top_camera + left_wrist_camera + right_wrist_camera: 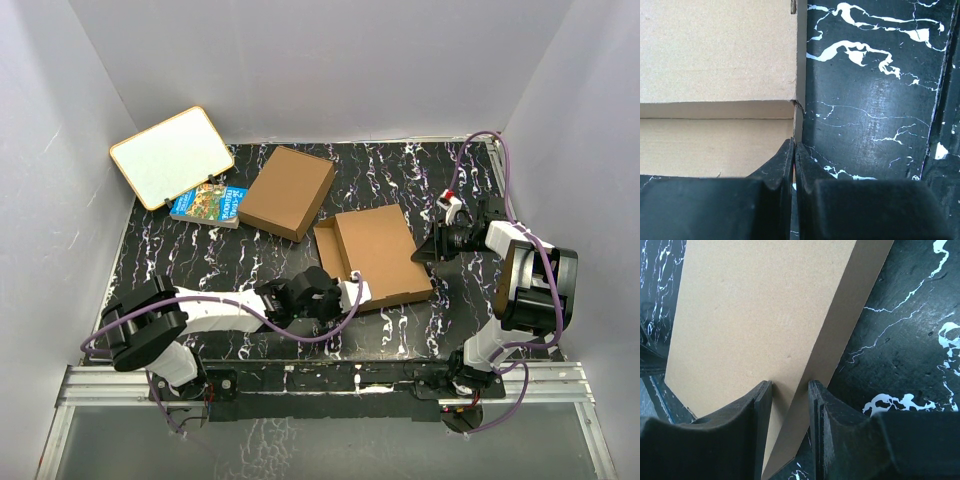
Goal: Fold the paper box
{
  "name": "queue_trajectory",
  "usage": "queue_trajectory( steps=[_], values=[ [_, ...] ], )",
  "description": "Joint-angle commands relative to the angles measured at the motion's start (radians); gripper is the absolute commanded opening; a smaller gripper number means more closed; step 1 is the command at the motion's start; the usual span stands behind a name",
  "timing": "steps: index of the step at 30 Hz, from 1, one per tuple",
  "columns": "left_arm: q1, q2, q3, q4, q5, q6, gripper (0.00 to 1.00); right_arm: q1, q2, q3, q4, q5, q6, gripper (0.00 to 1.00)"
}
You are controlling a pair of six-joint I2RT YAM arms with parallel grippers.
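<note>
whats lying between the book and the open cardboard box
A closed brown box lies between the book and the open paper box. The top view shows it.

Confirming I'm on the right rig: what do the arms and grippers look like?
Left arm and right arm: white links, black joint housings, a looping purple cable each. Left gripper and right gripper: black wedge-shaped fingers. Small red tag by the right wrist.

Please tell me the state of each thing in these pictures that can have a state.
paper box: partly folded, held at two sides.
left pincer: shut on the paper box's wall.
right pincer: shut on the paper box's edge.
flat brown box: closed, lying flat.
book: closed, lying flat.
whiteboard: blank, tilted.
</note>
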Motion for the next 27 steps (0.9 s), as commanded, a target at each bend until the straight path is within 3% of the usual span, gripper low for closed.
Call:
queue_trajectory(
  steps=[1, 11, 27],
  values=[
    [-0.003, -0.059, 0.044, 0.1, 0.017, -0.01, 0.0, 0.025, 0.017, -0.001, 0.017, 0.089, -0.039, 0.38],
    [-0.003, -0.043, 0.055, 0.011, 0.007, -0.132, 0.0, 0.024, 0.018, -0.003, 0.019, 0.098, -0.038, 0.38],
    [-0.003, -0.05, -0.11, 0.196, -0.01, -0.115, 0.0, 0.028, 0.023, -0.001, 0.02, 0.111, -0.036, 0.38]
  ],
)
